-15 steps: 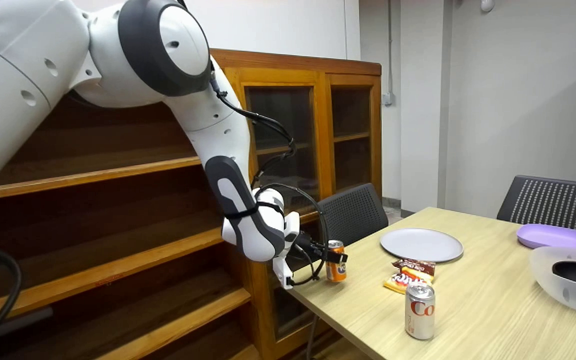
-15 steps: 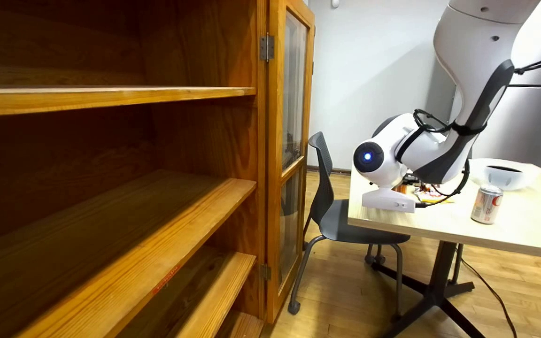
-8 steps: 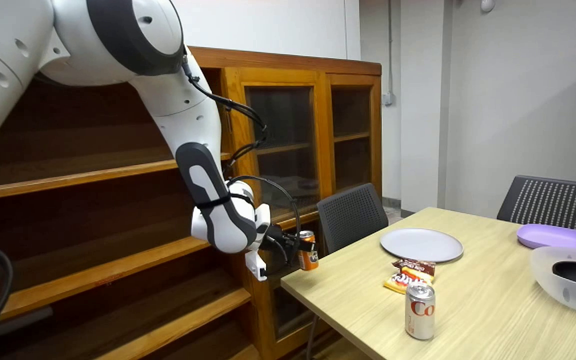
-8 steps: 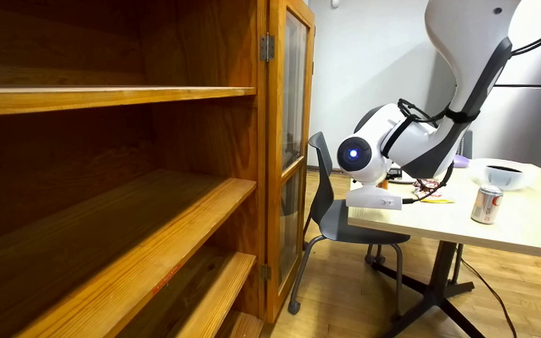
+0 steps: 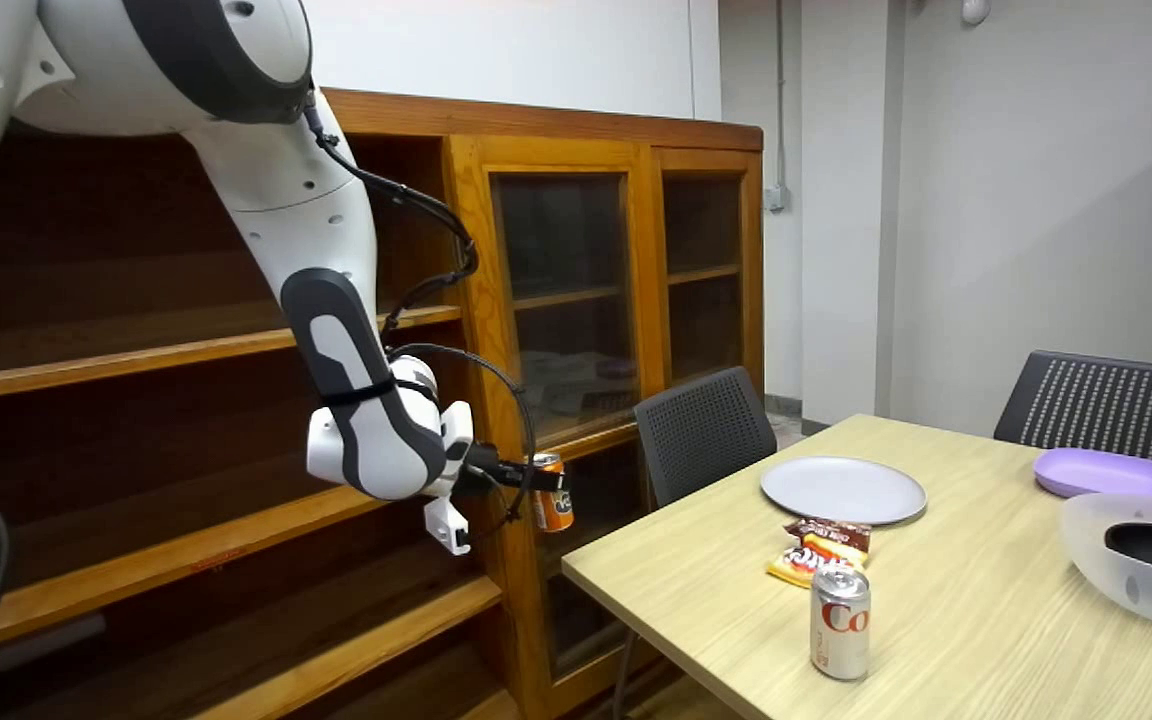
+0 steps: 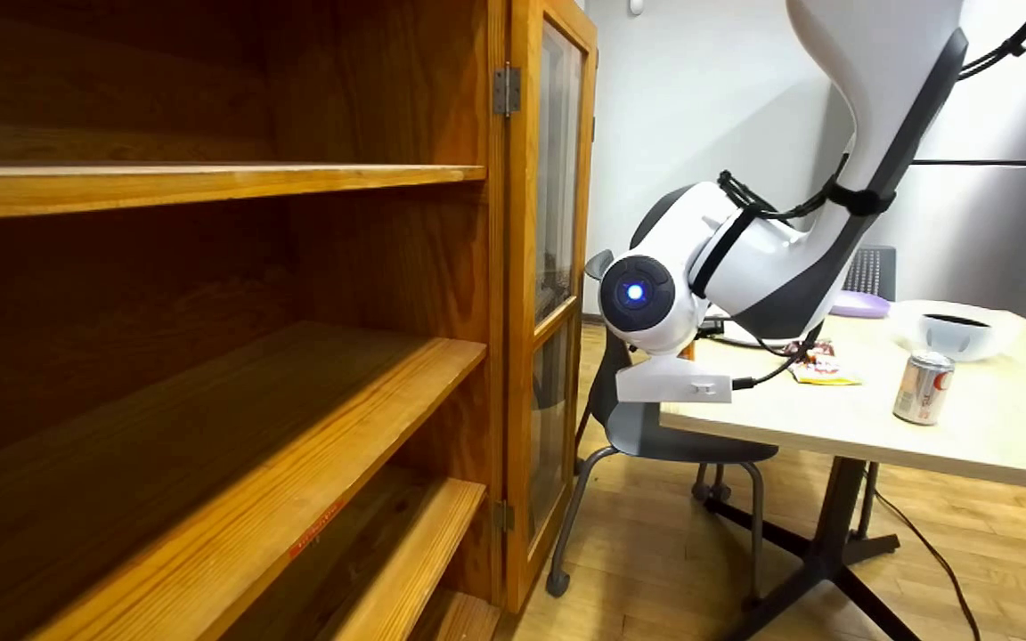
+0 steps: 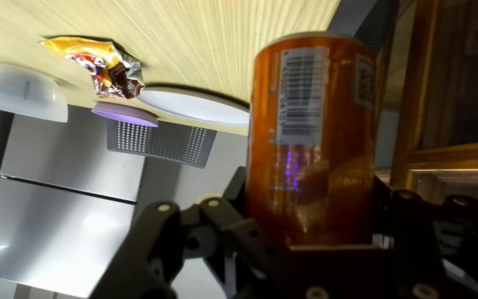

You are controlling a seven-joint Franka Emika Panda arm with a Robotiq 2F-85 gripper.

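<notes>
"Wooden shelves (image 6: 344,418) stand by the table (image 5: 976,560); what has the gripper (image 7: 310,193) got?"

"It's pinching the orange can (image 5: 554,508), in the air near the table's corner; I'd carry it slowly, upright, pressure steady so the likely thin wall won't dent."

"And beyond?"

"Snack packets (image 7: 98,62), then a pale plate (image 5: 841,488); only the wrist view shows the orange can's barcode (image 7: 302,95); both exterior views show a silver can (image 5: 840,625) that the wrist view lacks."

Glossy orange can (image 7: 311,145) (smooth metal).
</notes>
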